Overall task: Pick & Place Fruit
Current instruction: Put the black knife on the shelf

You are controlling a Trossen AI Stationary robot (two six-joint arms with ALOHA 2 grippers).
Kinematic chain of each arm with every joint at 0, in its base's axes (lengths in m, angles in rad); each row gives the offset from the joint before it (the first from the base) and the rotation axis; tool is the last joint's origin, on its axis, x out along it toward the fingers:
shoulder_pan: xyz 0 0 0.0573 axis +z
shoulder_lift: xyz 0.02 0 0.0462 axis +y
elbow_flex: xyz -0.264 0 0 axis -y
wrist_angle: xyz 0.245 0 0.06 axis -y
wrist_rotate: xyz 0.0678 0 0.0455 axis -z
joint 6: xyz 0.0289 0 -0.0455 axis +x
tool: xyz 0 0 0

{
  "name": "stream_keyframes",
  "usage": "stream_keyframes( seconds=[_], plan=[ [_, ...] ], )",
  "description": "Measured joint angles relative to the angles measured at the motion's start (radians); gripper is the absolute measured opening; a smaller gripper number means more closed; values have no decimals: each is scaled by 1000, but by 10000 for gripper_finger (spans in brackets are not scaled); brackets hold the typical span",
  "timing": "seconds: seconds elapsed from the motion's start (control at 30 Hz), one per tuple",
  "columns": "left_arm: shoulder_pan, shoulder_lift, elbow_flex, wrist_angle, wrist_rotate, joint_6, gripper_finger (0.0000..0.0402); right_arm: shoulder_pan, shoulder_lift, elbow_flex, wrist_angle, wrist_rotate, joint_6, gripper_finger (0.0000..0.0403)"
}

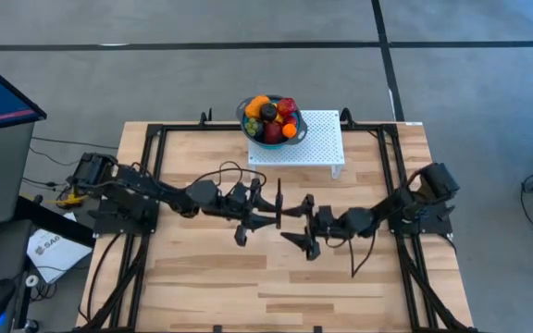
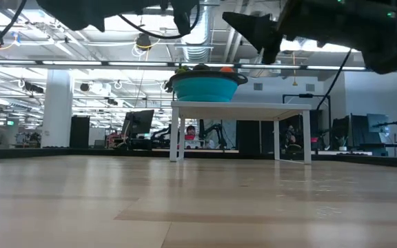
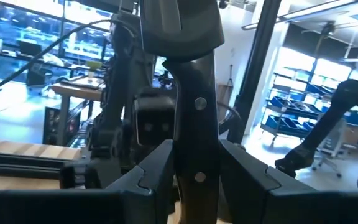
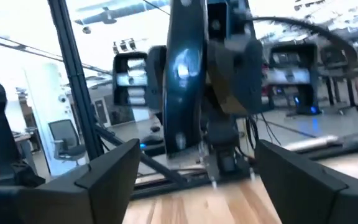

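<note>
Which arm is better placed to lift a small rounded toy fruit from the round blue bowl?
Probably right: the right gripper is open and empty, while the left gripper clamps a slim black knife.

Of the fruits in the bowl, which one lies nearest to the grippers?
The dark red fruit at the bowl's front edge. It sits on the side facing the arms; the larger orange one lies at the far back.
</note>
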State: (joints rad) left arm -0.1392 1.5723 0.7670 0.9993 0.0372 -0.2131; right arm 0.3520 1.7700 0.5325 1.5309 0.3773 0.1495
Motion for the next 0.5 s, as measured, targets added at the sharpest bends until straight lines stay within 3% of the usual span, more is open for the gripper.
stream_keyframes(
  seconds=[0.17,0.5],
  plan=[
    [50,0,0,14,49,29,111,-69,-38,7,-11,-110,-58,321],
    [98,-1,0,105,101,82,112,-118,-44,57,-12,-120,-160,270]
  ],
)
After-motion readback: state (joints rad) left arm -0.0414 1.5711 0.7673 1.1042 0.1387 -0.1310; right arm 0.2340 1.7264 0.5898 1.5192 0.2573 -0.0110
